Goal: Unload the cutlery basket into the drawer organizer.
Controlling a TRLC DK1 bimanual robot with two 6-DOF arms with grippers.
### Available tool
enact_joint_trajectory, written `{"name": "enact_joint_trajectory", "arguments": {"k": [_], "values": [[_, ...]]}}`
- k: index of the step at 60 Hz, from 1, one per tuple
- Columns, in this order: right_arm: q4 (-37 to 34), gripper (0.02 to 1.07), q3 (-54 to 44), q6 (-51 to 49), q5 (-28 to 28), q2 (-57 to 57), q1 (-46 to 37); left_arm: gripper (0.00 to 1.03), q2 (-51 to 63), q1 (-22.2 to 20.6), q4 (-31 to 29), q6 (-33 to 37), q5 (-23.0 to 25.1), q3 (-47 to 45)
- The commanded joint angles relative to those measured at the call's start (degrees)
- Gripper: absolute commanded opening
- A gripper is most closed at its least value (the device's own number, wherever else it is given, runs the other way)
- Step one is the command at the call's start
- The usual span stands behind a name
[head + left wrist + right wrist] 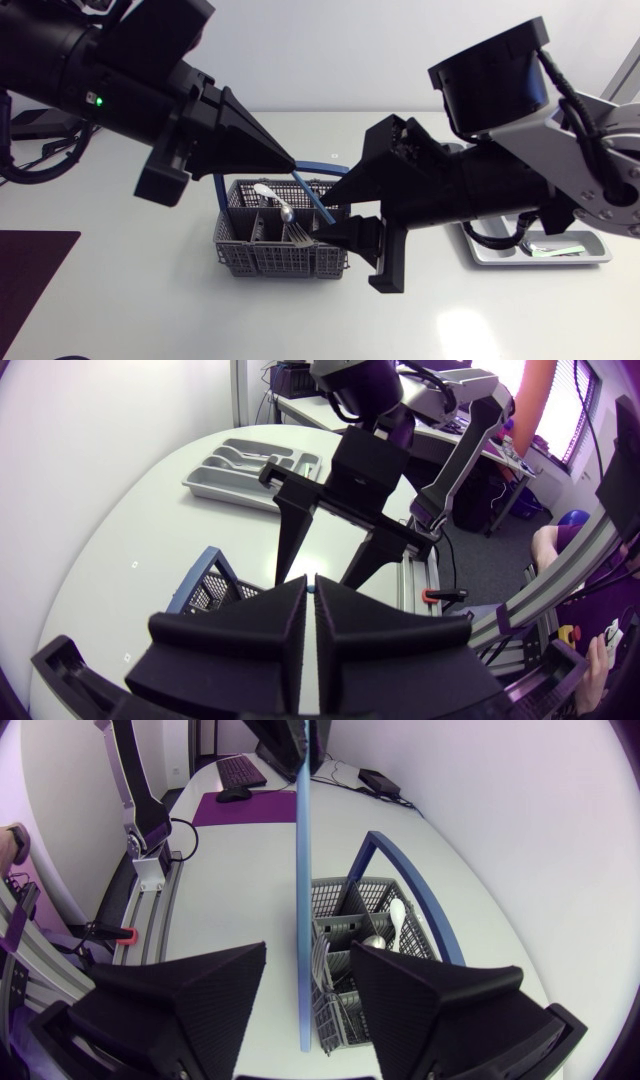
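The left pincer [293, 163] is clenched on the top end of a flat blue strip [304, 870]. In the left wrist view its two fingers stand nearly together, with only a sliver of blue showing at their tips. The strip slants down from there into the gap of the right pincer [307, 960]. That pincer is released: its fingers [190, 995] are spread wide, and the strip runs between them touching neither.

Just under and ahead of the right pincer is the grey cutlery basket [260, 262], with its blue hoop handle [400, 870] standing up. The strip's lower end is just beside the basket's near wall. The right wrist view cannot settle whether it touches the wall.

A white spoon [262, 190], a metal spoon [288, 213] and a fork [298, 232] stand in the basket's compartments.

The grey drawer organizer [600, 250] lies well apart from the basket, toward the right side of the white bench [480, 320], and the right arm partly hides it. Something shiny lies in it, too small to name. The left wrist view shows its long compartments more plainly.

A purple mat [30, 270] lies at the bench's left edge. A broad stretch of bench runs between the basket and the near edge.
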Motion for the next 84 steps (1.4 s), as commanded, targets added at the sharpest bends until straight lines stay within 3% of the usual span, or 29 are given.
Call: {"name": "enact_joint_trajectory", "arguments": {"k": [1,5,16,21,28,29,30,34,38,47,54,64,75,84], "values": [[0.7,0.24,-1.4,1.2,-0.8,1.1,-1.1,0.03,1.5,-0.4,0.5,-1.2,0.8,1.7],[0.3,0.15,-1.8,1.0,-3.2,0.8,-2.4,0.03,2.1,-0.5,0.5,-1.4,0.8,2.0],[-2.6,0.08,-2.6,-0.6,-6.6,0.4,-4.5,0.04,2.9,-1.0,0.8,-2.0,0.8,2.9],[-3.2,0.08,-3.9,-1.7,-6.8,-0.5,-4.6,0.17,3.6,-1.3,1.2,-3.1,1.0,3.8],[-3.5,0.08,-5.5,-1.9,-6.8,-1.5,-4.6,0.48,4.9,-1.9,1.6,-4.4,1.4,5.3],[-3.6,0.08,-5.6,-1.9,-6.8,-1.5,-4.6,0.59,5.1,-2.0,2.3,-5.1,1.4,5.6],[-3.6,0.08,-6.0,-1.9,-6.8,-1.7,-4.7,0.63,5.1,-2.1,2.6,-5.3,1.4,5.8],[-3.8,0.08,-6.9,-2.1,-6.8,-2.2,-4.8,0.72,5.4,-2.5,3.5,-6.5,1.4,6.7],[-4.6,0.08,-7.6,-2.5,-6.8,-2.9,-5.0,0.88,5.4,-2.5,5.6,-8.1,1.4,7.5],[-5.8,0.08,-8.8,-2.7,-6.7,-5.1,-8.3,0.89,5.4,0.1,8.7,-10.3,1.3,9.7],[-7.8,0.08,-8.8,-3.2,-7.0,-7.7,-15.9,0.89,5.0,3.1,8.8,-9.4,0.1,9.6],[-8.1,0.08,-8.4,-3.6,-9.1,-8.1,-29.5,0.89,3.3,4.7,8.4,-3.6,-6.3,4.3],[-6.6,0.08,-6.3,-2.3,-8.8,-2.6,-43.9,0.89,0.2,1.2,10.7,3.2,-17.8,-7.3],[-3.9,0.08,-2.6,-0.1,-6.0,6.2,-52.8,0.89,-2.7,0.2,14.7,4.9,-21.7,-15.3]]}}
